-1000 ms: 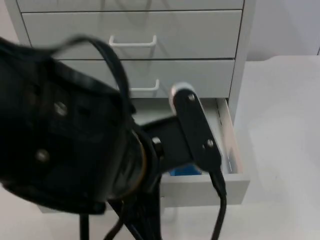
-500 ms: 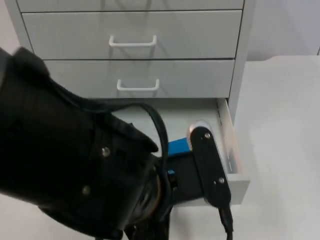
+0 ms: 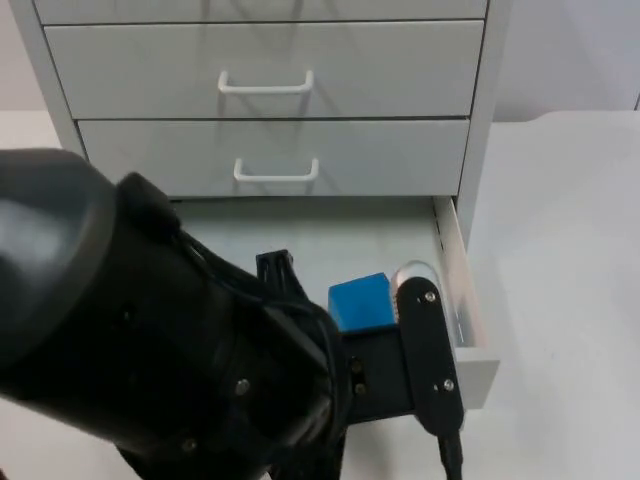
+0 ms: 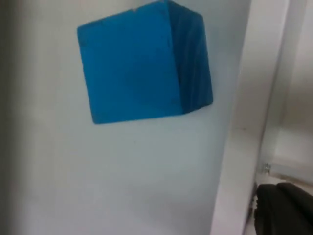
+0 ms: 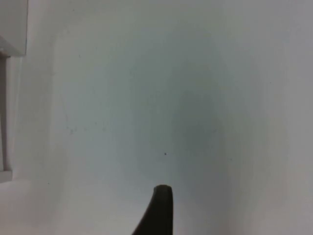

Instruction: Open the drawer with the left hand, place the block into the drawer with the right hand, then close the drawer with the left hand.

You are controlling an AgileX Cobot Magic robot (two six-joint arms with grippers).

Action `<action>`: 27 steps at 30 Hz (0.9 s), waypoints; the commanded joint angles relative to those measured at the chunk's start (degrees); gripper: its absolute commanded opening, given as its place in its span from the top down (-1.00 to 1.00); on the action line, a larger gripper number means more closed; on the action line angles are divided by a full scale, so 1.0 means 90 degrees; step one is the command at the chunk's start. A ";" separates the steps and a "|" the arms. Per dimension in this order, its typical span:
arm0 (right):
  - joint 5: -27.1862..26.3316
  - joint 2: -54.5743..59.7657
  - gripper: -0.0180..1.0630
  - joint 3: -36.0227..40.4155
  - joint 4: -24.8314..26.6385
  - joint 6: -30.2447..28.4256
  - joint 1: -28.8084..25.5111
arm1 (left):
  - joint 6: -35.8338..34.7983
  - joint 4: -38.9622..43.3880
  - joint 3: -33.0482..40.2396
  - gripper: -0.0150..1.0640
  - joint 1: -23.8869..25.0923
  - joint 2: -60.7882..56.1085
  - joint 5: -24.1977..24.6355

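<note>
Lying in open drawer (image 3: 455, 290): block (image 3: 360, 302) | cabinet (image 3: 270, 90) behind

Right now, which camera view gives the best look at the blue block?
The left wrist view: the blue block is seen close, resting on the open drawer floor with two faces visible. The top view shows the block inside the bottom drawer, partly hidden behind the left arm. The right wrist view looks onto a plain pale surface.
</note>
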 commanded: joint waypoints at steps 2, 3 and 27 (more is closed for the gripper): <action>-0.0056 -0.0039 -0.45 0.0028 -0.0029 0.0003 -0.0035 | -0.0396 0.0384 -0.0003 0.97 0.0231 0.0029 0.0193; -0.0056 -0.0039 -0.45 0.0028 -0.0029 0.0003 -0.0035 | -0.0505 0.0472 -0.0003 0.97 0.0304 0.0029 0.0251; -0.0096 -0.0039 -0.45 0.0028 -0.0018 0.0003 -0.0035 | -0.2260 0.2105 -0.0226 0.97 0.1556 0.0029 0.0560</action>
